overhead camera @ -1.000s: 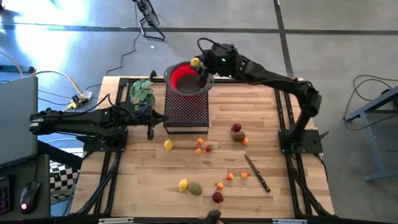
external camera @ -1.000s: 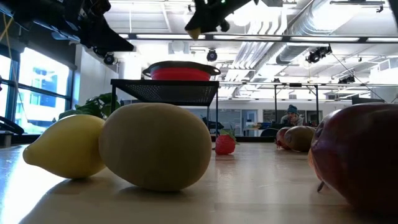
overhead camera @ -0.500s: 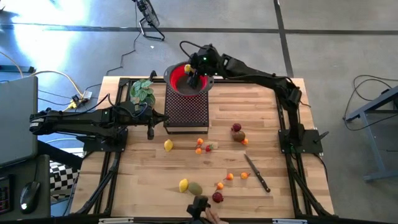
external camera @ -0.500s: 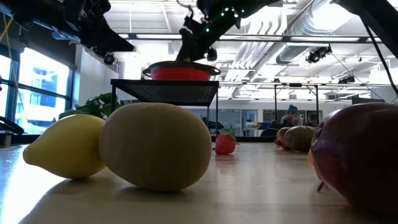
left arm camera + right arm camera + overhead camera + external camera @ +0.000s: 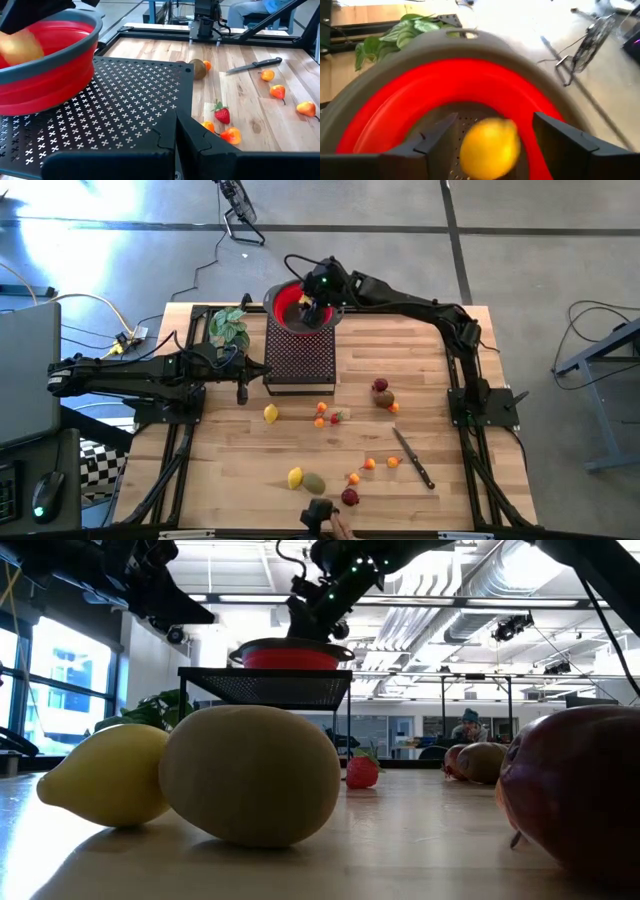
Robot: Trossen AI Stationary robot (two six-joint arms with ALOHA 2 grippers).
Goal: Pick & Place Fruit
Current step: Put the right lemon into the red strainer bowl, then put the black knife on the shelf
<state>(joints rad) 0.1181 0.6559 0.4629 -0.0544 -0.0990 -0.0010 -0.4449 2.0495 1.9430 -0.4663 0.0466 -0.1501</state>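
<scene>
Release of a lemon over the red bowl: what has changed, and what remains.

Working from largest to smallest, we note first that the right arm has come down from higher above the red bowl (image 5: 299,308), which sits on the black perforated stand (image 5: 300,353), and now hangs directly over it; next, that the right gripper (image 5: 490,145) has parted its fingers, which a second ago were clamped on the lemon (image 5: 490,146); lastly, that the lemon lies loose between those fingers, just above the bowl's floor. We judge this one fruit delivered. The left gripper (image 5: 241,389), fingers together, waits beside the stand, and the remaining fruit (image 5: 313,482) lies scattered on the tabletop (image 5: 440,390), well apart from either set of fingers.
</scene>
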